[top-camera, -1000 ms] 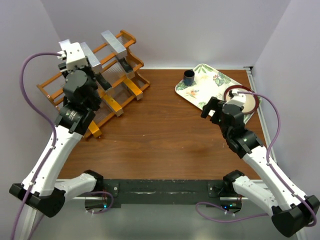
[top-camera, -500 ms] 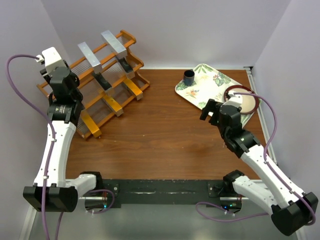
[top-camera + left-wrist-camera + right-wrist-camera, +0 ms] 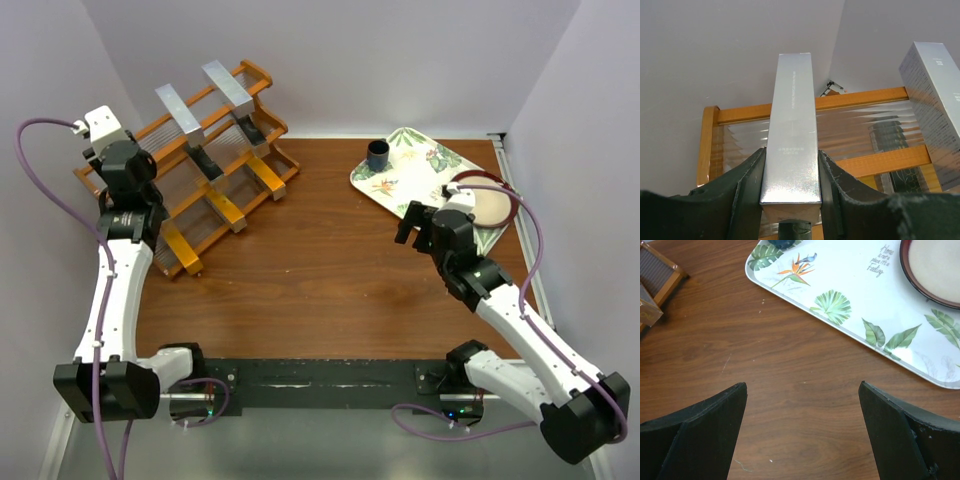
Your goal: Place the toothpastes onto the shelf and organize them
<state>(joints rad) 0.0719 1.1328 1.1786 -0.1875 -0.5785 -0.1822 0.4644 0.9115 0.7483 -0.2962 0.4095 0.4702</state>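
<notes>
One silver toothpaste carton (image 3: 792, 100) sits clamped between jaws of the left gripper (image 3: 790, 156) (right gripper (image 3: 802, 385) spread wide).

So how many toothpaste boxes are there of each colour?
Silver toothpastes: 3 (one of them held in the left gripper)
Black toothpastes: 3
Orange-gold toothpastes: 3
Total: 9 in view
</notes>
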